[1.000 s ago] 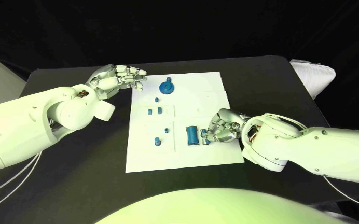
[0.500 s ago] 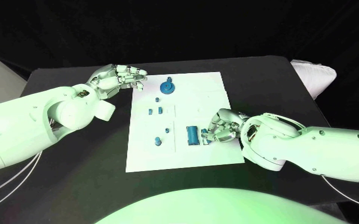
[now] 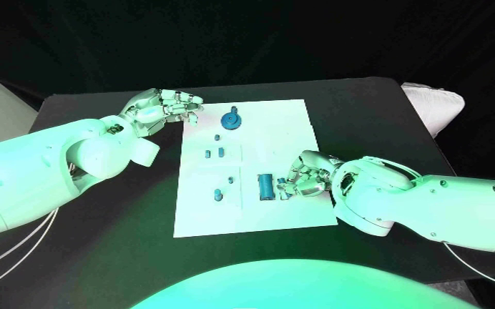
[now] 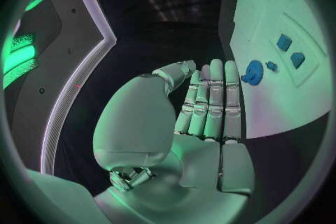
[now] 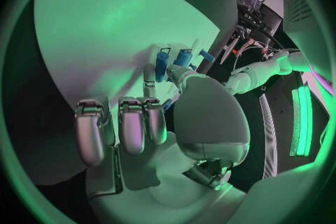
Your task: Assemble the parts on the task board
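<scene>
Meanwhile, little has shifted over the last second: the right hand (image 3: pixel 306 175) stays at about 4 o'clock on the task board (image 3: pixel 278 119), fingers curled beside the long blue part (image 3: pixel 265 186); whether it pinches a small piece cannot be told. The left hand (image 3: pixel 165 109) remains at 10 o'clock, holding nothing, fingers loosely apart. Assembly appears to be barely advancing.

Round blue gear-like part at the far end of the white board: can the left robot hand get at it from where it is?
Probably yes. The left robot hand sits beside the gear part, holding nothing, with bare board between them.
</scene>
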